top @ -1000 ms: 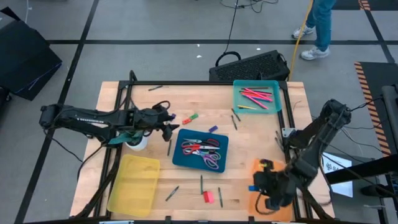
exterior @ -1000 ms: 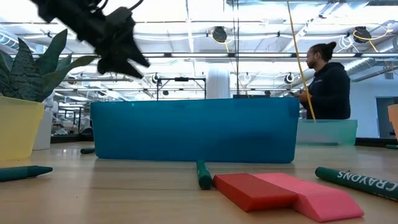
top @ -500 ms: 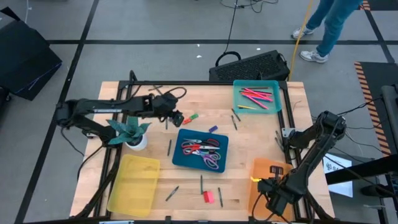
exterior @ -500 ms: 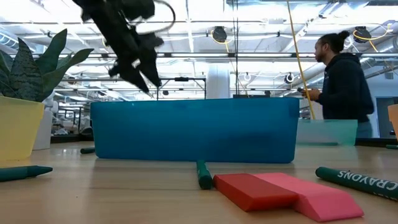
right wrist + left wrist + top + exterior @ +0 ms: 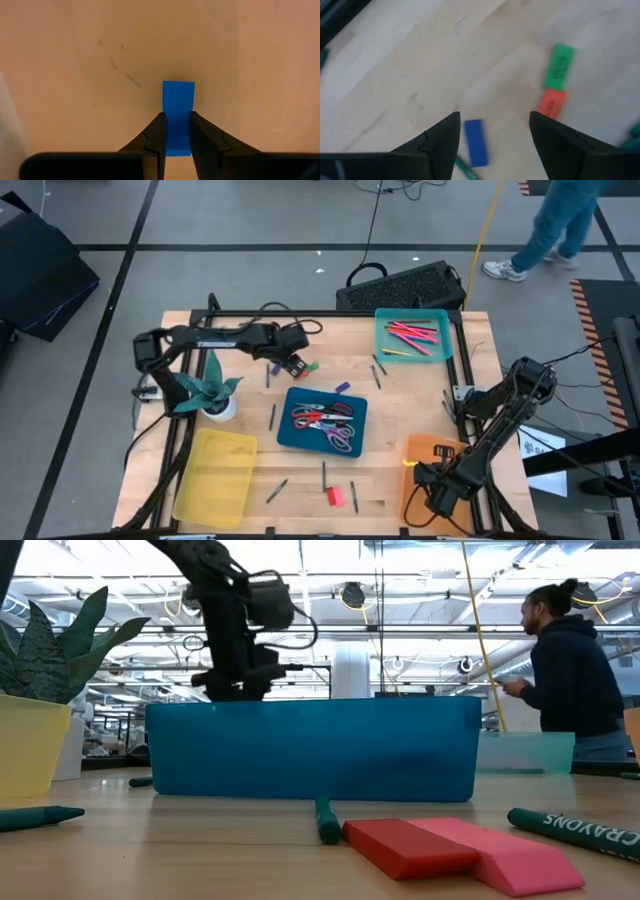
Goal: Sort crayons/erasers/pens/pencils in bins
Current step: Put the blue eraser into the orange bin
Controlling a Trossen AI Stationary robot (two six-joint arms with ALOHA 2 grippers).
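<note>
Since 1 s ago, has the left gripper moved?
Yes. The left gripper went from beside the plant toward the table's far side, now beyond the dark blue bin.

Grey taped floor (image 5: pixel 250 220), bright ceiling lights (image 5: pixel 352 595), person (image 5: pixel 572 665) standing.

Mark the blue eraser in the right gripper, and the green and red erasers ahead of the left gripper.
blue eraser (image 5: pixel 178 107), right wrist view, exposed upper face.
green eraser (image 5: pixel 559 67), left wrist view, top face.
red eraser (image 5: pixel 552 104), left wrist view, top face.
</note>
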